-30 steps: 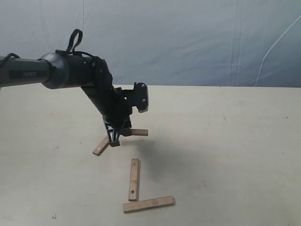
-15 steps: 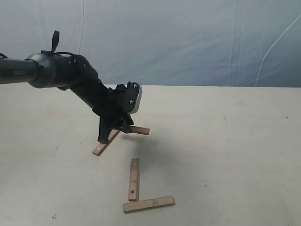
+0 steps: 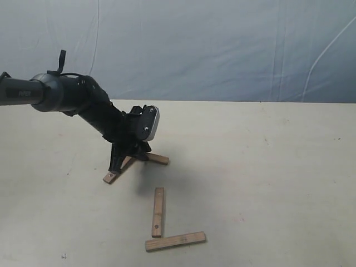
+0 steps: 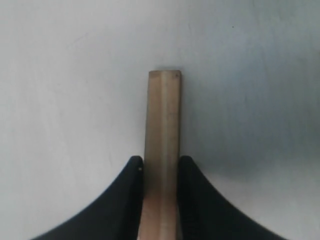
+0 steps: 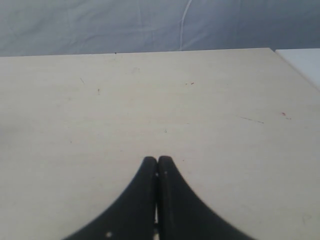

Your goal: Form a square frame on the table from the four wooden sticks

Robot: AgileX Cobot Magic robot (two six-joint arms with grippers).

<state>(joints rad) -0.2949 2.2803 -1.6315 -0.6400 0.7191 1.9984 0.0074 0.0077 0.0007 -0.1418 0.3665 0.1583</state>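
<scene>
Fingers (image 4: 120,205) of the left gripper (image 4: 161,162) are pinching the held stick (image 4: 163,115) across its width, one black pad on each long edge, with a good length of slat jutting past the tips. In the exterior view that slat is slanting down toward the table (image 3: 267,183). Its free end is sitting on the surface or just above it; I cannot tell which.

Just beside the gripper a second stick (image 3: 157,158) is lying flat. Its near end is hiding behind the gripper body, so whether the two slats are touching is not showing. Nearer the camera, the third stick (image 3: 158,212) and the fourth stick (image 3: 176,241) are lying as an L, meeting or nearly meeting at the corner, well apart from the other pair.

The right gripper (image 5: 158,165) is hovering over bare table with its fingers pressed together and nothing between them.

By my judgement the square is roughly half laid out, and the risk is sitting in the placement. The pinch is narrow, so the slat is likely to be pivoting in the pads if its free end is dragging on the tabletop. In swinging toward the L, the bulky gripper body is liable to be nudging the second stick or knocking the L's corner open. Releasing from a tilt is also risking a bounce out of line.
</scene>
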